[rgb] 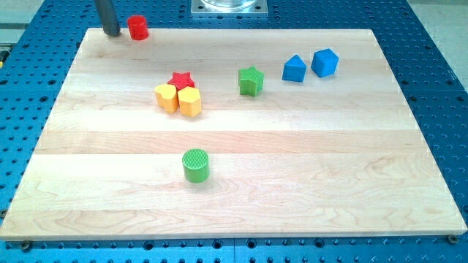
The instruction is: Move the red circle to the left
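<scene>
The red circle (137,28) is a small red cylinder at the top left edge of the wooden board (292,175). My tip (111,33) is the lower end of the dark rod, just to the view's left of the red circle, with a small gap between them.
A red star (181,79) sits behind a yellow heart (166,97) and a yellow hexagon (190,101) left of centre. A green star (250,80) stands near the middle, two blue blocks (294,69) (325,62) at the upper right, a green cylinder (195,165) lower centre.
</scene>
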You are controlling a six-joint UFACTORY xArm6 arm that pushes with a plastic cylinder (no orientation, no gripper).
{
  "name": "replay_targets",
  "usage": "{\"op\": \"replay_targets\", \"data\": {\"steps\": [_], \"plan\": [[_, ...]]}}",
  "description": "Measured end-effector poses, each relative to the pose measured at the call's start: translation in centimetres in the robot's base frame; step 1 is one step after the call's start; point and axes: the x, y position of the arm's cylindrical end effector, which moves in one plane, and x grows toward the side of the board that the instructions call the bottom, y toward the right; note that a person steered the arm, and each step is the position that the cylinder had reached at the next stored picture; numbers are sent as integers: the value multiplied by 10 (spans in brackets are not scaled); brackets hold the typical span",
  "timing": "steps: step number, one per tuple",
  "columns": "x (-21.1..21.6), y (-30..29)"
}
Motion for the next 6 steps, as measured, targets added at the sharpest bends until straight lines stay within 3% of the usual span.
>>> {"op": "replay_targets", "data": {"steps": [1, 2, 3, 4, 5, 6], "plan": [[29, 97], [116, 137], [29, 159], [1, 155], [13, 82], [94, 9]]}}
